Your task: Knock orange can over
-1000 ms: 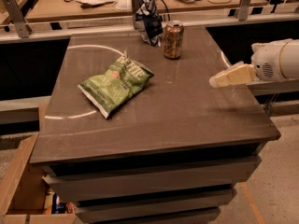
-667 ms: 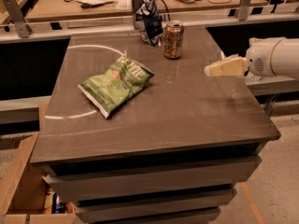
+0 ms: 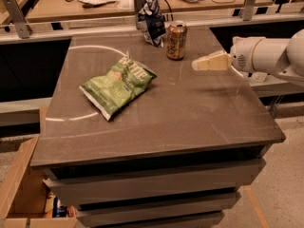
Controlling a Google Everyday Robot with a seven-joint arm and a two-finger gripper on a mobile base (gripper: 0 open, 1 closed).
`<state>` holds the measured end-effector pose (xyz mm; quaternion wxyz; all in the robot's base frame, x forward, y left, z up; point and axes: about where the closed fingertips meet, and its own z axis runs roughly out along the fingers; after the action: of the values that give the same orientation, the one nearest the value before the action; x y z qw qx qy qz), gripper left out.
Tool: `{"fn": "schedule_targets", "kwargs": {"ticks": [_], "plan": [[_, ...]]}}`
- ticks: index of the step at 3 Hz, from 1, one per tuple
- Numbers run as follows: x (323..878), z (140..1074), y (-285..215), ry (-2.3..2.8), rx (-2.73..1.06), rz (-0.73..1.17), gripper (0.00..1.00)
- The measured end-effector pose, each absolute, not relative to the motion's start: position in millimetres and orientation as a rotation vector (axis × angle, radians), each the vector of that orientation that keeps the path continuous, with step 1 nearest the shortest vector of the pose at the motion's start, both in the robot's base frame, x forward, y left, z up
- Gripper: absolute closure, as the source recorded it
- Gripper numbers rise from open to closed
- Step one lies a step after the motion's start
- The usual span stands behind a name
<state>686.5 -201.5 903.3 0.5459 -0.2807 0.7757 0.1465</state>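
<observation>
Three things sit on the smooth, grey-brown table (image 3: 190, 118), and I take them from the left. A green chip bag (image 3: 118, 85) lies flat left of centre, crinkled, glossy and soft. At the far edge a dark blue-and-white snack bag (image 3: 152, 25) stands slumped. Just to its right, close beside it, is the orange can (image 3: 176, 41): a small rigid metal cylinder, orange-gold with a silver rim. It stands upright on the far part of the table, its long axis vertical.

Right of that comes my gripper (image 3: 199, 63), a cream, tapering wedge on a white rounded arm (image 3: 270, 53) that reaches in from the right edge. It hangs above the table and points left. I cannot tell whether the claw is released or clenched, but it is grasping nothing.

The can lies to the claw's left and a little farther away, near but apart. I judge that a sideways sweep left and slightly away, striking high on the wall, would tip it. A light can may skid instead of toppling.
</observation>
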Motion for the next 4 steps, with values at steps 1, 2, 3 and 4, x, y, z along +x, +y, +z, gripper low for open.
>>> {"fn": "schedule_targets", "kwargs": {"ticks": [1, 2, 3, 4], "plan": [[709, 892, -183, 1.815, -0.674, 0.407, 0.00], [741, 884, -157, 1.756, -0.701, 0.458, 0.00], [763, 882, -142, 1.719, -0.715, 0.476, 0.00], [786, 876, -129, 1.706, -0.731, 0.476, 0.00]]}}
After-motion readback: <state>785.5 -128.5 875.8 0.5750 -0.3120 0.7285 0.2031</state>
